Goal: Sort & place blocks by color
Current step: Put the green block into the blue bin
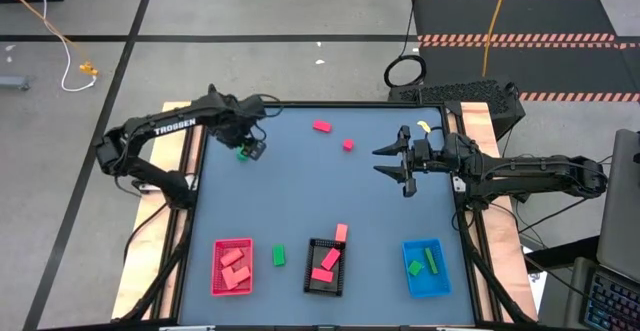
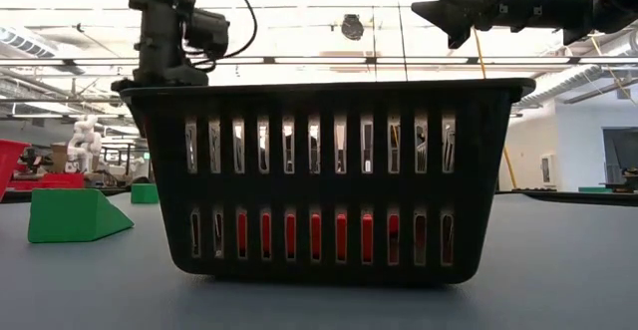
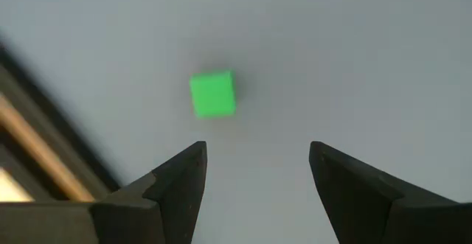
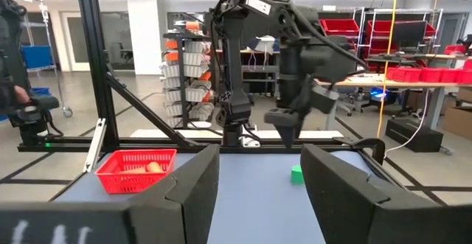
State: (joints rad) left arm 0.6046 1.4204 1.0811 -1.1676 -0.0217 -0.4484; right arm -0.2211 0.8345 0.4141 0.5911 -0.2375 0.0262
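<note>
Directly beneath left end effector, green cube, untouched

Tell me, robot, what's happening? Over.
Left gripper open, above green cube. Right gripper open, empty, waiting mid-table. Nothing blocking the cube.

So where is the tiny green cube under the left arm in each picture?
High view: the small green cube lies far-left on the table, under the left gripper.
Low view: cannot tell.
Left wrist view: on bare table beyond the open fingers.
Right wrist view: small green spot below that gripper.
Shared landmark: the left gripper.
</note>
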